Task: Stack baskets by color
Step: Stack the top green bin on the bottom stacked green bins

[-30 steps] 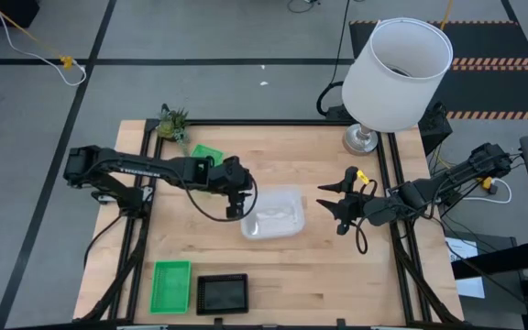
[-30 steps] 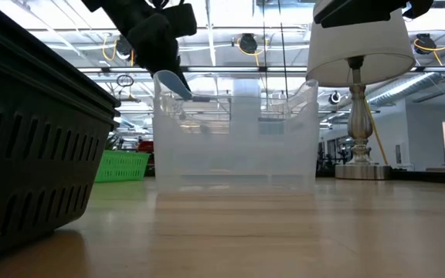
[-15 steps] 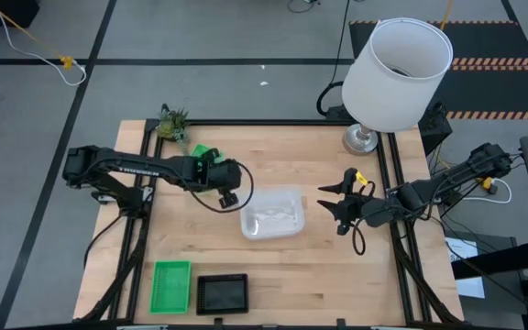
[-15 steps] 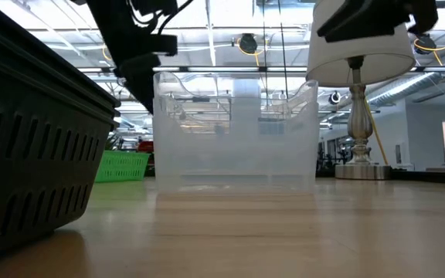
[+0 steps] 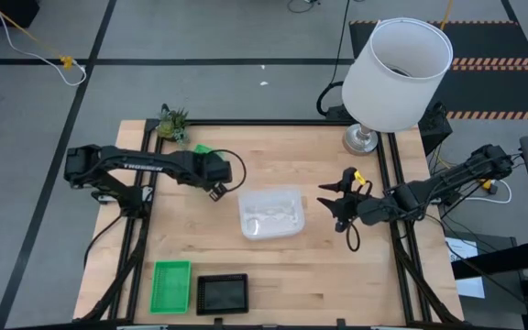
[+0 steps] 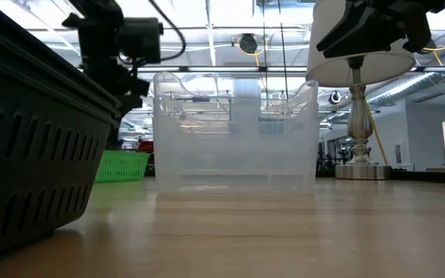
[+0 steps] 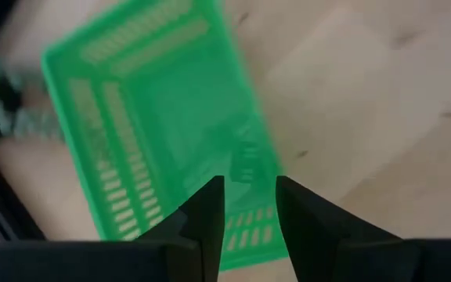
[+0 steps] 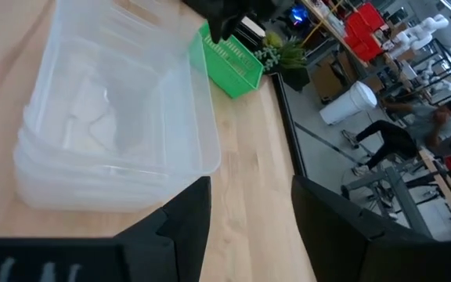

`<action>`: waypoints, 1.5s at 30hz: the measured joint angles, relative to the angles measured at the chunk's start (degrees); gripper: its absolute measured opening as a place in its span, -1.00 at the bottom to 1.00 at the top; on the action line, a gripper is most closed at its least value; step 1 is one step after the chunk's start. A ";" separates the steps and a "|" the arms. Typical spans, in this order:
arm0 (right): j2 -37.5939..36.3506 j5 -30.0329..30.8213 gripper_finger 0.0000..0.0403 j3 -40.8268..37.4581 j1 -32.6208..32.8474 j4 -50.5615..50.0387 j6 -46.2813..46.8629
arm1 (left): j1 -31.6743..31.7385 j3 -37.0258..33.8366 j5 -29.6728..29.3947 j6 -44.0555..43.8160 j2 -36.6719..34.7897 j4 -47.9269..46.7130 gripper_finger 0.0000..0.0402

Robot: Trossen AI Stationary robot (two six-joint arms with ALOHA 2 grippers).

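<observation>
the left pincer [image 5: 216, 191] hangs left of centre in the high view, over the green basket [image 5: 202, 150] in the upper left of the worktop [image 5: 319, 266]. its fingers stand a small way apart with nothing between them, and the left wrist view looks straight down into that green basket [image 7: 155, 125], so it seems lined up to pick it.

the clear baskets [image 5: 270, 214] sit nested at the middle of the high view, already one pile by the look of the layered rims in the right wrist view [image 8: 108, 133]. the right pincer [image 5: 337, 207] waits just right of them, partly open and empty.

a second green basket [image 5: 170, 285] and the black basket [image 5: 222, 292] lie side by side at the lower left edge, well apart from the first green one.

the plant [image 5: 173, 122] stands near the upper-left corner, close by the green basket, and could snag a low approach. the lamp [image 5: 394, 73] stands at the upper right, out of the way.
</observation>
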 joint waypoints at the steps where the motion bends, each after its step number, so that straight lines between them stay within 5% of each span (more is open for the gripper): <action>1: 0.00 -0.04 -0.15 0.00 0.02 0.00 0.06 | 0.48 -0.97 0.32 -1.35 0.00 0.31 -0.41; 14: 0.00 -0.11 -0.15 0.00 -0.02 0.00 -0.51 | 0.22 -4.04 2.40 -3.53 -2.46 -1.22 -0.41; 23: 0.00 -0.07 -0.15 -0.02 -0.04 0.44 -1.61 | -5.36 -4.24 6.40 15.73 -8.77 -5.13 -0.41; 28: -0.02 -0.07 -0.15 -0.02 -0.04 0.44 -1.81 | -7.81 -5.52 1.46 29.35 -7.26 -3.30 -0.41; 45: -0.02 -0.09 -0.15 -0.02 -0.04 2.73 -3.31 | -4.71 -10.93 -1.68 38.86 -5.92 2.99 -0.42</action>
